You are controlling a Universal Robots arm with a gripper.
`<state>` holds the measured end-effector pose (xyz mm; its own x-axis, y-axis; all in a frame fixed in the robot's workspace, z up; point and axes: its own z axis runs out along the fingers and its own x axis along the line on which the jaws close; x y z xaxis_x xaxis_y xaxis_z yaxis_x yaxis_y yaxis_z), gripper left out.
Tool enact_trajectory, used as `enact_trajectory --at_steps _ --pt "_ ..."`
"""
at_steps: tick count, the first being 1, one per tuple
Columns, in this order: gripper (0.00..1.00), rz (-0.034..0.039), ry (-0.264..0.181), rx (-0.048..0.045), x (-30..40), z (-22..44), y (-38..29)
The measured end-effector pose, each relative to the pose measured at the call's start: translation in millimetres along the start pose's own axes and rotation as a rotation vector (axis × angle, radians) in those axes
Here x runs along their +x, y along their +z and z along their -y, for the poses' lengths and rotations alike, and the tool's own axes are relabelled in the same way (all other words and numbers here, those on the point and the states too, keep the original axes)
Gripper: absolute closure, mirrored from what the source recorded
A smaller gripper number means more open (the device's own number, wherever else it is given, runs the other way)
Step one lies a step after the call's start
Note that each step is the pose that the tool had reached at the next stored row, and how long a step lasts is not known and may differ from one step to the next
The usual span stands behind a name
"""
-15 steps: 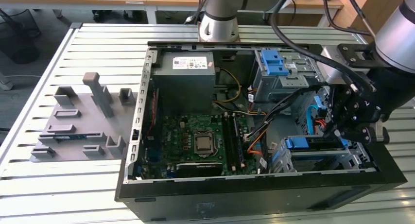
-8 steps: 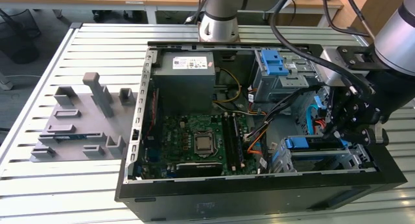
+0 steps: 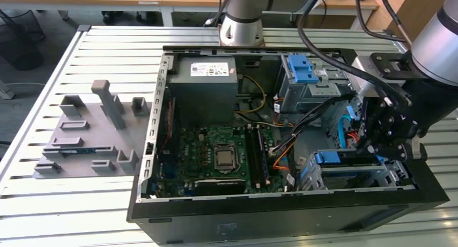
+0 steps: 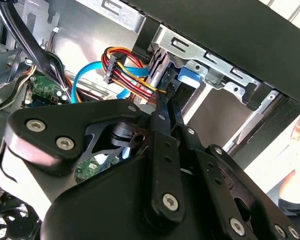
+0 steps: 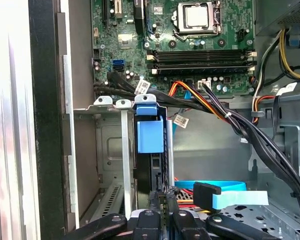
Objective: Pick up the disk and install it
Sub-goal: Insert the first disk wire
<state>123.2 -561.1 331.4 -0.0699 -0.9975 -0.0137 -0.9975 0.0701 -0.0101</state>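
So the arm is reaching down from the exterior view's right, wrist bent over and the black gripper pointing straight into the open computer case that's lying on its side on the slatted tabletop. It's hanging over the corner of the case with the drive cages, right next to the bundle of black and orange cables.

In the first wrist view the fingers are sitting really narrow, nearly pressed together, lined up with the thin edge of the disk. That disk is standing on edge in a slot of the grey metal cage, its blue plastic tab sticking up at the cage's open end. Honestly I can't tell whether the fingers are pinching the disk or just touching its edge.

The motherboard is lying beyond the cage, and a flat light-blue cable is running just beside the fingers. Off on the tabletop, towards the exterior view's left, a grey plastic holder is sitting right beside the case.
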Motion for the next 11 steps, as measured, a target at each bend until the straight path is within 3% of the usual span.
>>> enact_trajectory --at_steps 11 --pt "0.82 0.0003 0.000 -0.0017 0.0 0.2 2.5"
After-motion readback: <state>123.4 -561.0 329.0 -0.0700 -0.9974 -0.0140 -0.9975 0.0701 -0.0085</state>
